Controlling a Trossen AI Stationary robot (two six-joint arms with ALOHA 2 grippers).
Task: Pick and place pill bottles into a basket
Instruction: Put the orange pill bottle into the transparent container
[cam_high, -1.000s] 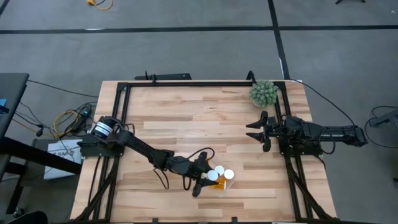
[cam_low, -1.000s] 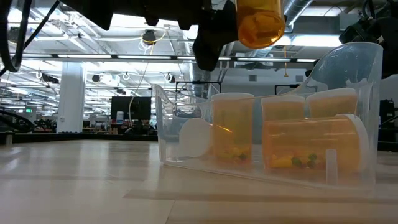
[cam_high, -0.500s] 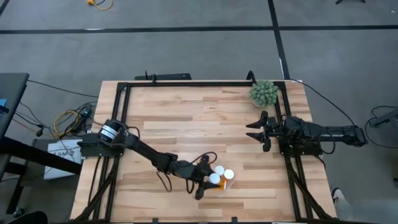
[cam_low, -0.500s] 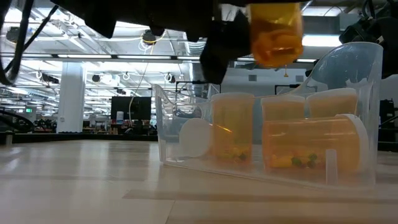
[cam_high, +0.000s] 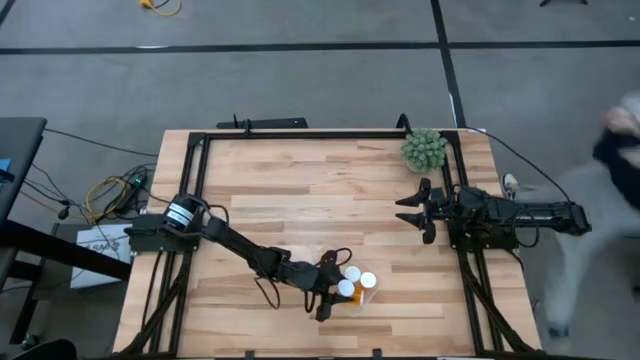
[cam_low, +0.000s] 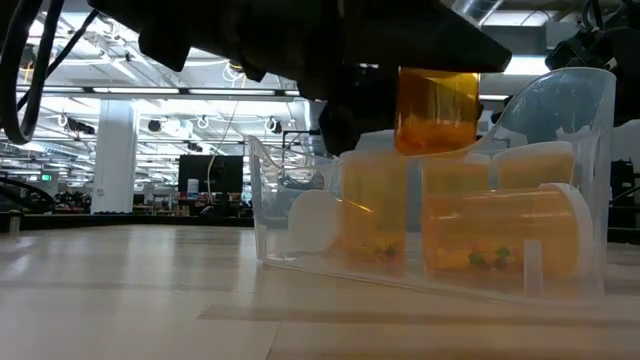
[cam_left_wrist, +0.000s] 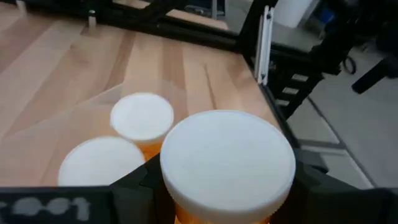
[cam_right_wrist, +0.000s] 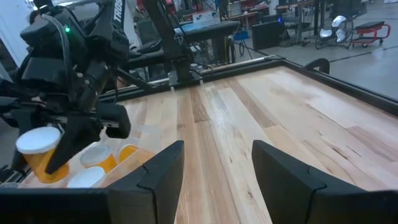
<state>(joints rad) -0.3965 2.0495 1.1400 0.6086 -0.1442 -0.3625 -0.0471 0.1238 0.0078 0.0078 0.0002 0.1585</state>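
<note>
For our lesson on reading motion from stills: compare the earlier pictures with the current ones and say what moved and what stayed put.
The left gripper, shut on a pill bottle, has carried it down and slightly sideways until it sits just above the bottles standing in the basket. It has not let go. The basket, its bottles and the right gripper, waiting open near the plant ball, stayed put.

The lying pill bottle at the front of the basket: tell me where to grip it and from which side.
Take the lying bottle across its round orange body, coming from straight above. It rests on its side against the basket's front wall, cap end sideways, so only its upper curve is open. The left pincer, holding another bottle, must release first.
</note>
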